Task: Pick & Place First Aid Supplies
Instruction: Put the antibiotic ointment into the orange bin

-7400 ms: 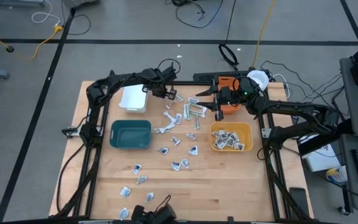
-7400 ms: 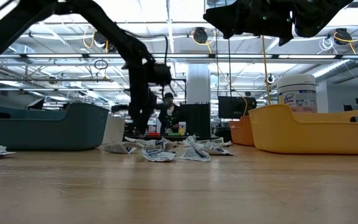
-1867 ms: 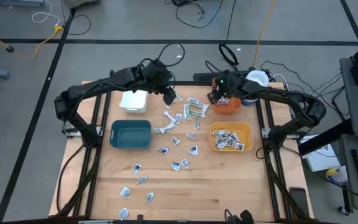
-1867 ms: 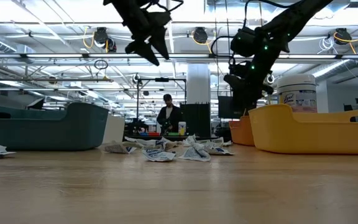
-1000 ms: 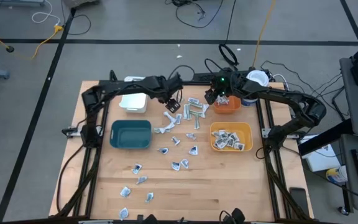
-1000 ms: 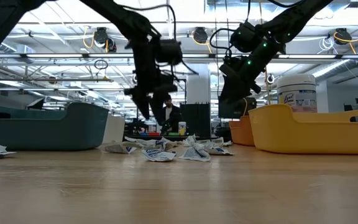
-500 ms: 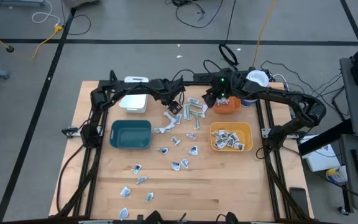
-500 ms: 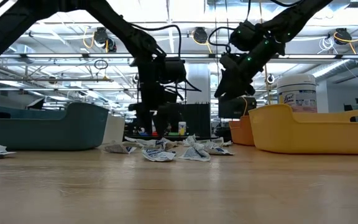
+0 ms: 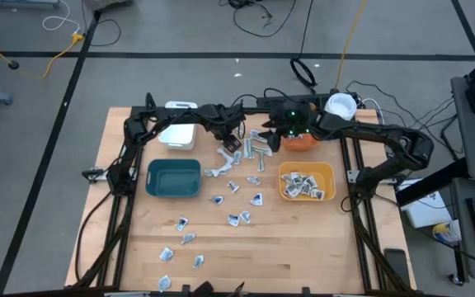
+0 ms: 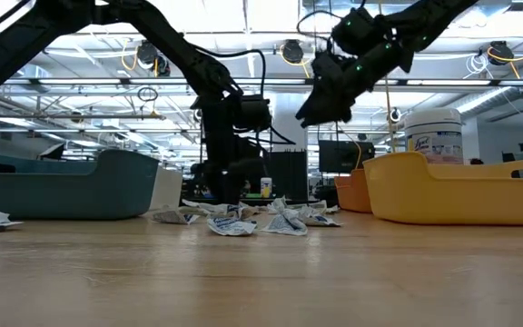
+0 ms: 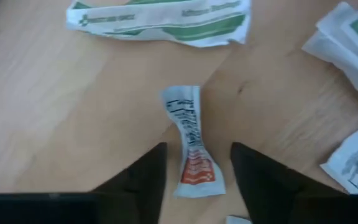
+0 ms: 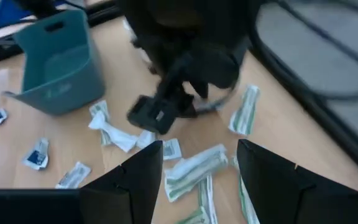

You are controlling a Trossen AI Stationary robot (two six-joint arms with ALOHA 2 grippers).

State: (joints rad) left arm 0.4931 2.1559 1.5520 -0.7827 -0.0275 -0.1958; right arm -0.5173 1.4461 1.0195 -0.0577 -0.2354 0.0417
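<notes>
Just beside the white rectangular plastic bin [image 9: 177, 134], on its side facing the loose pile, the left claw [image 9: 232, 139] has dropped from high above down to the pale wooden tabletop [image 9: 303, 239]. Its fingers are apart, straddling a narrow, twisted paper-wrapped strip with dark print and an orange-red end [image 11: 190, 140]. The strip lies flat on the wood and the fingers are not touching it yet, so nothing is gripped. Judgement: this is the pick step, with the close-in about to happen.

The right claw [image 12: 199, 152] has come down from higher up and now hovers farther from the white bin, past the left claw and above the same pile. Its fingers are apart and hold nothing.

First aid supplies:
- Long white wrappers with green print [image 11: 160, 15] lie near the strip.
- Small flat squarish packets [image 9: 242, 219] are scattered well apart from the white bin, across the wood.
- A batch already sits in the yellow plastic bin [image 9: 330, 173], far across from the white bin.
- The teal plastic bin [image 9: 173, 178], just beside the white bin, looks to hold none.

Judgement: the task is partly done, with plenty still loose.

Materials: the wrappers are thin, crinkly and light, and the strip is pinched at its waist. It could slide or spring out of a pinch on the smooth wood grain. The bins are rigid with rounded corners.
</notes>
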